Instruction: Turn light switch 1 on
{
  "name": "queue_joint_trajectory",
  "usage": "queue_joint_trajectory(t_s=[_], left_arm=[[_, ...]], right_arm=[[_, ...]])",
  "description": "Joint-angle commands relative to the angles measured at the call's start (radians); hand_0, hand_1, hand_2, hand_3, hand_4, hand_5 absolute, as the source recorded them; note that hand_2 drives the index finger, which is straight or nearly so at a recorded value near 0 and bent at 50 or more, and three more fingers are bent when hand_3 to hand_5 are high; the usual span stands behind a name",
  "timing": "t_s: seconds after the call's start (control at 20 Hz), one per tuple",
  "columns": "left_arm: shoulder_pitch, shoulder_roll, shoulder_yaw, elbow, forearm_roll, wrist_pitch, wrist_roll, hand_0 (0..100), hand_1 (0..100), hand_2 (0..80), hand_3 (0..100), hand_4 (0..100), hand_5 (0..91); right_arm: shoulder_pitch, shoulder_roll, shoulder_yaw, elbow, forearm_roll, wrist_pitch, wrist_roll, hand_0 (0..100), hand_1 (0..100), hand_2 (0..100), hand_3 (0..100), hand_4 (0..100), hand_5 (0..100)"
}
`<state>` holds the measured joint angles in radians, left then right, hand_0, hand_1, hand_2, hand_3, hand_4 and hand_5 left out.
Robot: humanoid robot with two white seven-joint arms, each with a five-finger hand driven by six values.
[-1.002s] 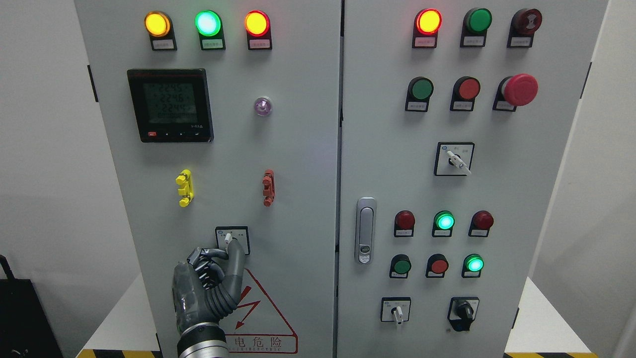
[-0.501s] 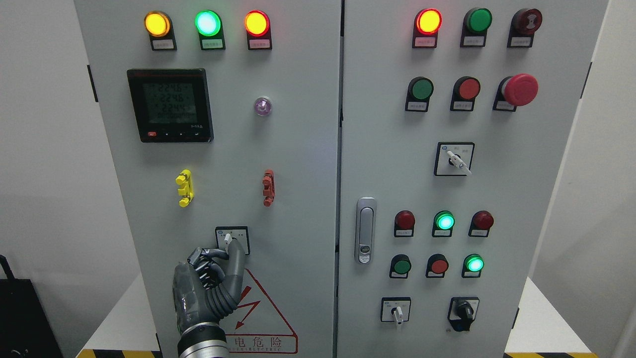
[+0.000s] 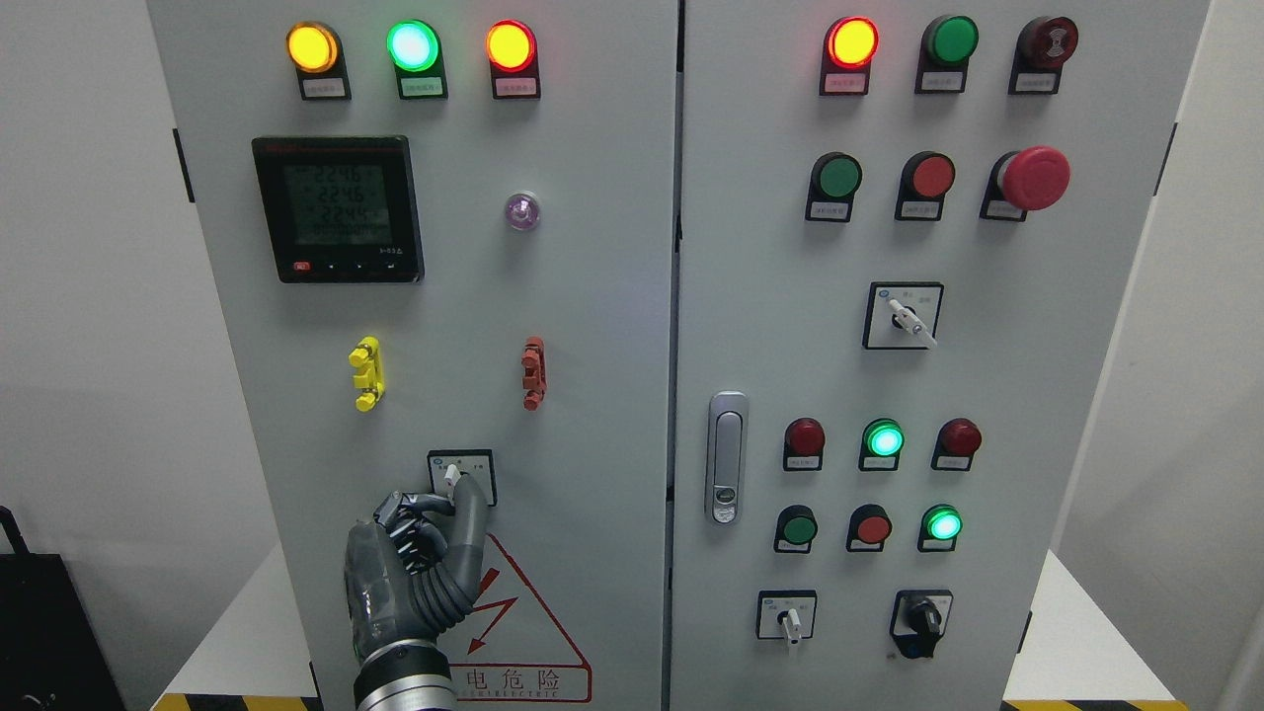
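The light switch (image 3: 461, 476) is a small rotary selector in a black-framed square plate, low on the left cabinet door. Its white knob (image 3: 451, 473) points up and slightly left. My left hand (image 3: 456, 497) reaches up from the bottom edge. The thumb lies against the knob's right side and the index finger sits at its lower left, pinching the knob's base. The other fingers are curled into the palm. My hand hides the lower part of the switch plate. The right arm is out of view.
On the left door are three lit lamps at the top, a digital meter (image 3: 339, 208), a purple lamp (image 3: 522, 211), and yellow (image 3: 366, 373) and red (image 3: 533, 372) clips. The right door carries a handle (image 3: 727, 457), push buttons, a red mushroom stop button (image 3: 1032, 178) and more selector switches.
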<state>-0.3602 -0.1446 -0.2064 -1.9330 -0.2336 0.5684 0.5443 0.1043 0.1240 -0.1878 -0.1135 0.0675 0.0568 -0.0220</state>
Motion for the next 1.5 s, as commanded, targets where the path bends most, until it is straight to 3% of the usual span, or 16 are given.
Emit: queue_joint_trajectory(t_s=[0.0,0.7,1.15,1.45], left_arm=[[0.0,-0.001,-0.001,0.0,0.0,-0.004,0.0,52,51,61.0,100,100,87.2],[0.0,-0.001,-0.007,-0.001,0.0,-0.005,0.0,63,47,61.6,100,100,87.2],[0.001,-0.001,-0.007,-0.001,0.0,-0.007,0.0,68,36,62.4,100,100,87.3],[0.003,-0.001,-0.007,-0.001,0.0,-0.007,0.0,59,34,62.6,100,100,87.3]], right_arm=[[0.0,0.0,0.001,0.0,0.0,0.0,0.001,0,0,0,0,0,0],[0.0,0.0,-0.001,0.0,0.0,0.0,0.001,0,0,0,0,0,0],[0.0,0.0,0.001,0.0,0.0,0.0,0.001,0,0,0,0,0,0],[0.0,0.0,0.001,0.0,0.0,0.0,0.001,0,0,0,0,0,0]])
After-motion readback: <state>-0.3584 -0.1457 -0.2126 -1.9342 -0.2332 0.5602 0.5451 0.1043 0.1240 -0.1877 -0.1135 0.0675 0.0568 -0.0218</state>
